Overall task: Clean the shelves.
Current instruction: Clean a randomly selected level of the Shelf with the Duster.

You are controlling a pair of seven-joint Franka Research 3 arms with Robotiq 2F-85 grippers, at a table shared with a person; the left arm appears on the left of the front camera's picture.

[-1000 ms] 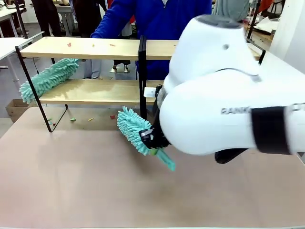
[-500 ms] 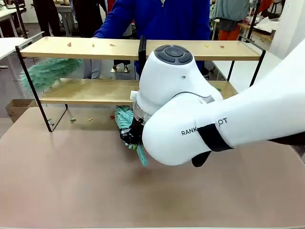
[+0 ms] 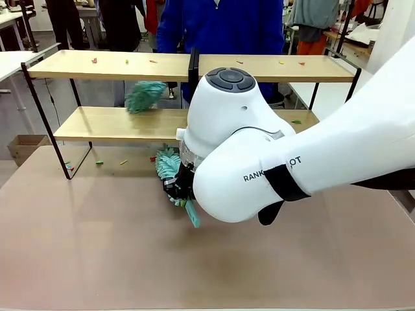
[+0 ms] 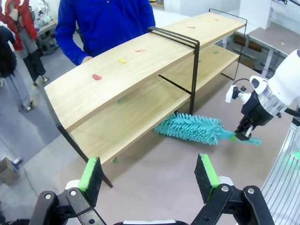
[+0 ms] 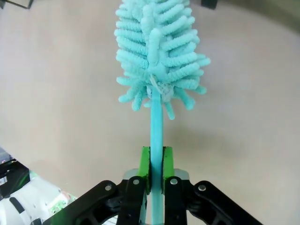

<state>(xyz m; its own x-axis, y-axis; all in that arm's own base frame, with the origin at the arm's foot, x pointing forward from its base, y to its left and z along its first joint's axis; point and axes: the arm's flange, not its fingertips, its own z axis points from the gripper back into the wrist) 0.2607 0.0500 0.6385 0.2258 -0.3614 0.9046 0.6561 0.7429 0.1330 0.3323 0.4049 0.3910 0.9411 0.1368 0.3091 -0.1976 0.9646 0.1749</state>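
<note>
Duster (image 3: 167,165) and centre post (image 3: 193,78) crowd the shelves' (image 3: 78,66) middle.

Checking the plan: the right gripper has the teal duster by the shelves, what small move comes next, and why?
Probably sweep the duster left along the table, under the shelves' lower board. The right gripper is shut on its handle, and the head lies on the table by the centre post, while a green bit sits under that board.

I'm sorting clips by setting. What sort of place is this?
Probably a robotics lab or workshop: the right end effector grips a teal duster by the shelves, a person in blue stands across the table, and other white tables stand behind.
</note>
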